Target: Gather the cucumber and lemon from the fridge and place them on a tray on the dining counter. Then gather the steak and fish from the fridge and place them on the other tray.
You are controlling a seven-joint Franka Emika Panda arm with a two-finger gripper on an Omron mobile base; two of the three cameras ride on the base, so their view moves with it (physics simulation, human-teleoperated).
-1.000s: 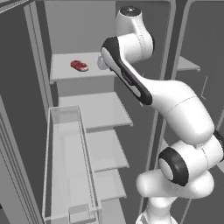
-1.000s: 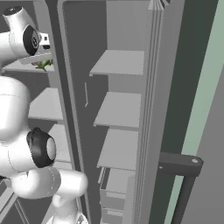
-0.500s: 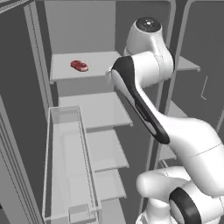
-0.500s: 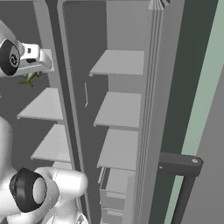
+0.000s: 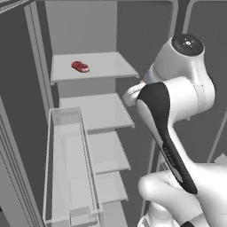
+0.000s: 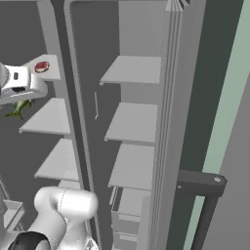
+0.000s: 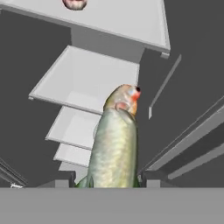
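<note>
My gripper (image 7: 109, 181) is shut on the fish (image 7: 114, 144), a green-silver fish with a reddish head that points away from the hand between the two dark fingertips (image 7: 61, 181). From the right base view the fish (image 6: 18, 108) hangs under the white hand, with the gripper (image 6: 22, 100) at the upper left. The steak (image 5: 80, 66) is a small red piece lying on the top fridge shelf (image 5: 102, 73). It shows again as the steak (image 6: 42, 66) at the upper left and the steak (image 7: 74, 3) at the top edge. Cucumber, lemon and trays are out of view.
The fridge stands open with several grey shelves (image 5: 97, 111) stacked below the top one. A clear door bin (image 5: 66, 168) juts out at the left. The fridge's right compartment holds shelves (image 6: 132, 122), with a dark handle (image 6: 200, 183) at its right.
The arm has swung right and toward the base, drawing the hand lower and back out of the fridge. The fish has stayed in the gripper. The steak has not moved.
</note>
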